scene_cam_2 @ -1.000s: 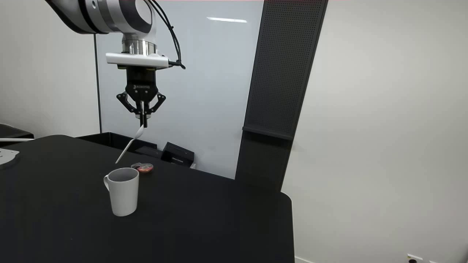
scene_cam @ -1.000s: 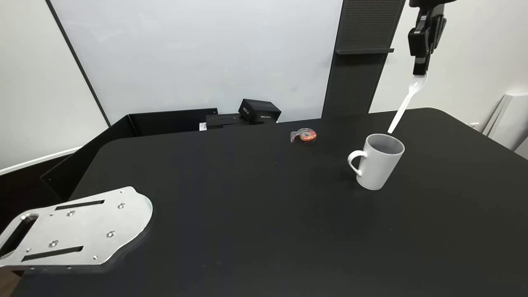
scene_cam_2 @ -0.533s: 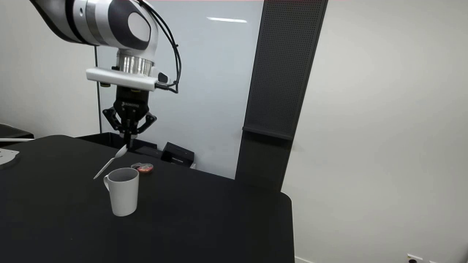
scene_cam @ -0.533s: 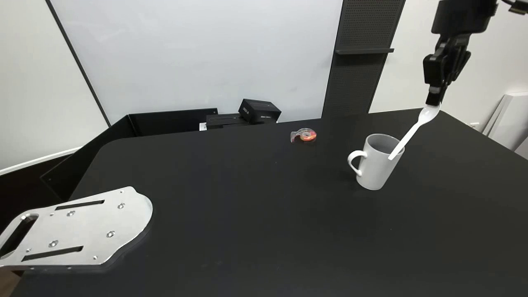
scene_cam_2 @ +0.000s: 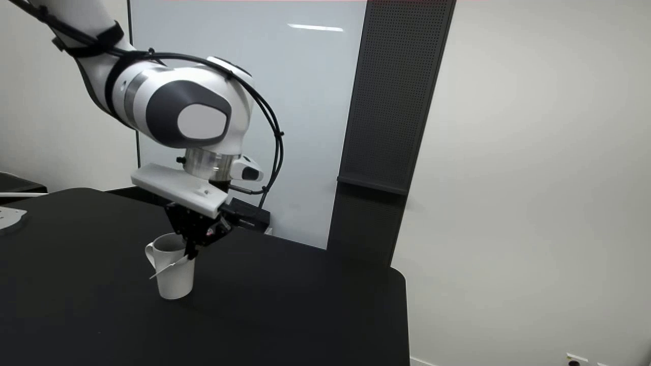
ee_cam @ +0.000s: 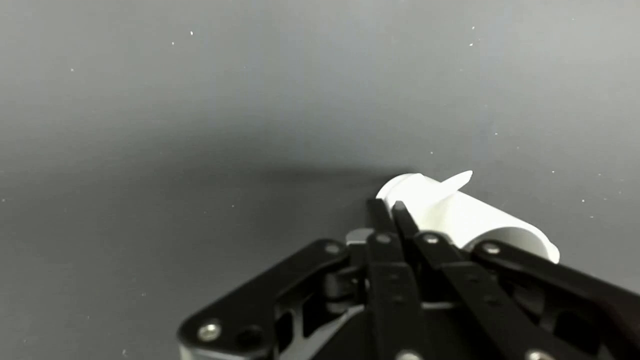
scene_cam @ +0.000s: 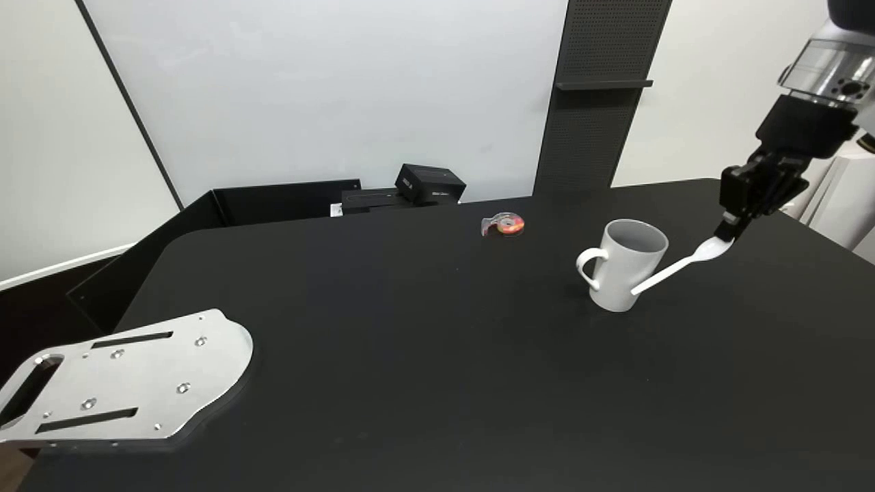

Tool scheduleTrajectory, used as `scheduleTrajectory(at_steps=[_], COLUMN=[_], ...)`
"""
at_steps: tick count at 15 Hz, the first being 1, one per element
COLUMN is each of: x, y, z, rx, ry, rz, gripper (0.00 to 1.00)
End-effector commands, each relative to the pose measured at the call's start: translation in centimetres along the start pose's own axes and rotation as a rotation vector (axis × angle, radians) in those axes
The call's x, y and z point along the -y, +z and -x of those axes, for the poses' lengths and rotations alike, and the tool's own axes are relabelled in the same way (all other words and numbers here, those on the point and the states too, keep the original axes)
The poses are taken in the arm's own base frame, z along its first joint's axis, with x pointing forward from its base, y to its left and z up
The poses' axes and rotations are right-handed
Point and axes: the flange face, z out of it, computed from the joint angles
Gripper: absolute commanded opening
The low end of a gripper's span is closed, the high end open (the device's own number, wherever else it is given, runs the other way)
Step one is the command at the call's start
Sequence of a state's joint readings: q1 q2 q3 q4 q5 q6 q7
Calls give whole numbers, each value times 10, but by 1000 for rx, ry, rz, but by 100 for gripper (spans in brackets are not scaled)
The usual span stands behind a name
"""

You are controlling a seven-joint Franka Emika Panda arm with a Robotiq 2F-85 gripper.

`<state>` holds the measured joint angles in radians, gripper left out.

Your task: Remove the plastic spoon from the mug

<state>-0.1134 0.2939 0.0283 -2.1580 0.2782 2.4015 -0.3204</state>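
White panels [scene_cam: 328, 89] and a dark perforated panel [scene_cam: 610, 55] back the black table [scene_cam: 410, 328]. Beyond its twelve o'clock edge in an exterior view, a black box [scene_cam: 429, 180] carries small white lettering on two faces, too fine to read. At eight o'clock lies a slotted silver metal plate [scene_cam: 147, 376]; close to the middle, toward two o'clock, sits a clear tape dispenser [scene_cam: 514, 228] with a red-orange core. Near three o'clock the white mug [scene_cam: 621, 270] stands upright, its handle turned to nine. The gripper [scene_cam: 727, 231] has its fingers pressed together on the bowl end of the white plastic spoon [scene_cam: 704, 252], which is wholly outside the mug; the spoon's handle slants down toward eight o'clock, its tip in front of the mug's lower wall. In the wrist view that handle crosses the mug's outer side toward two o'clock; whether spoon and mug touch cannot be told. Half a second ago the arm [scene_cam_2: 201, 121] stood higher and straighter; it has come down and tilted, bringing a silver collar [scene_cam: 827, 70] into an exterior view, where the spoon's tip had shown against the mug's upper wall; the spoon now lies flatter. The mug seems shifted slightly, and in an exterior view the gripper [scene_cam_2: 190, 251] hides most of the tape dispenser, whole a moment earlier.
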Motion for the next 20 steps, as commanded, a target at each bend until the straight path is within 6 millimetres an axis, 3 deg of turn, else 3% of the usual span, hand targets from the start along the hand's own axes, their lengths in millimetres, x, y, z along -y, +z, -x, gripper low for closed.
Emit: scheduleTrajectory(at_steps=[1,8,13,14,17,20], x=[-22,-60,-74,-75,-72,-62], y=[25,61,78,80,77,64], z=[20,34,37,37,35,31], rx=[-12,-34,-15,-8,1,-7], ry=[62,96,84,76,55,22], rz=[-51,-124,-153,-156,-140,-73], gripper=[1,1,1,29,42,64])
